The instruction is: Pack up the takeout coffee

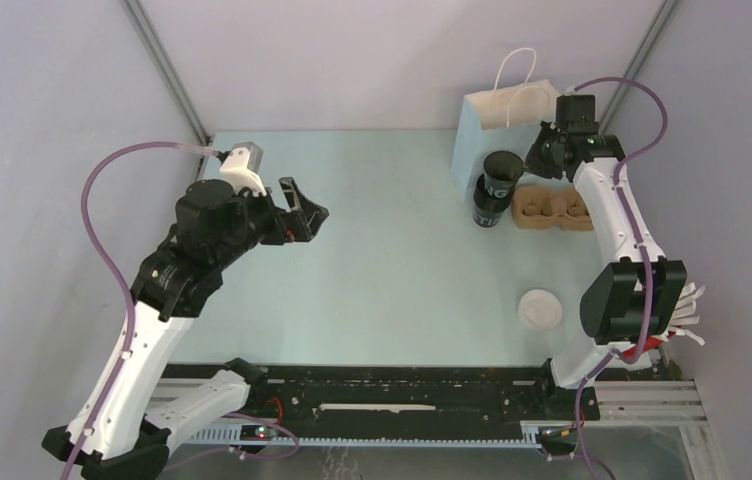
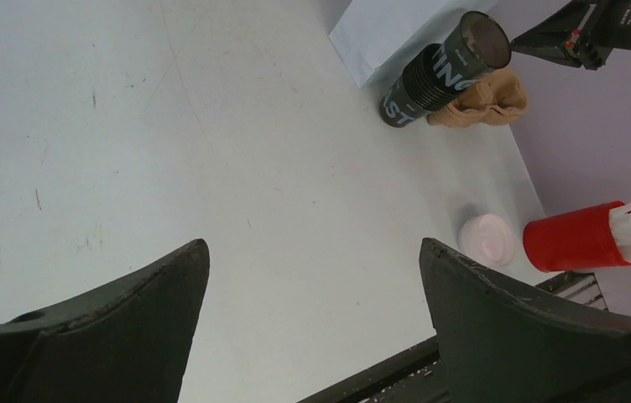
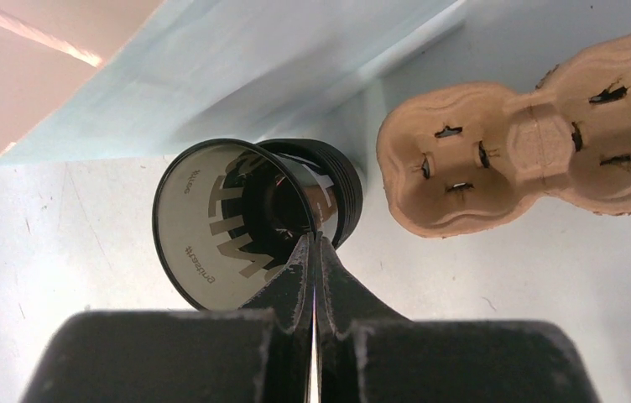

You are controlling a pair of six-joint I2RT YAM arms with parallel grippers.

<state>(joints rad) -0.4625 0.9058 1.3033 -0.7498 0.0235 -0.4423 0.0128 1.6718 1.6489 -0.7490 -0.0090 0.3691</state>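
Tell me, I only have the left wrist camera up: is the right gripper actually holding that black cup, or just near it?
Observer: Holding it. The right wrist view shows the right gripper pinched shut on the rim of the black cup.
Operator: Anything in the carrier already?
Observer: No. Seen from above, the wells of the cardboard carrier that show are empty, and it lies right beside the cup.
Operator: And the bag, is it ready?
Observer: The overhead view shows the paper bag standing upright behind the cup, top open and handles up.
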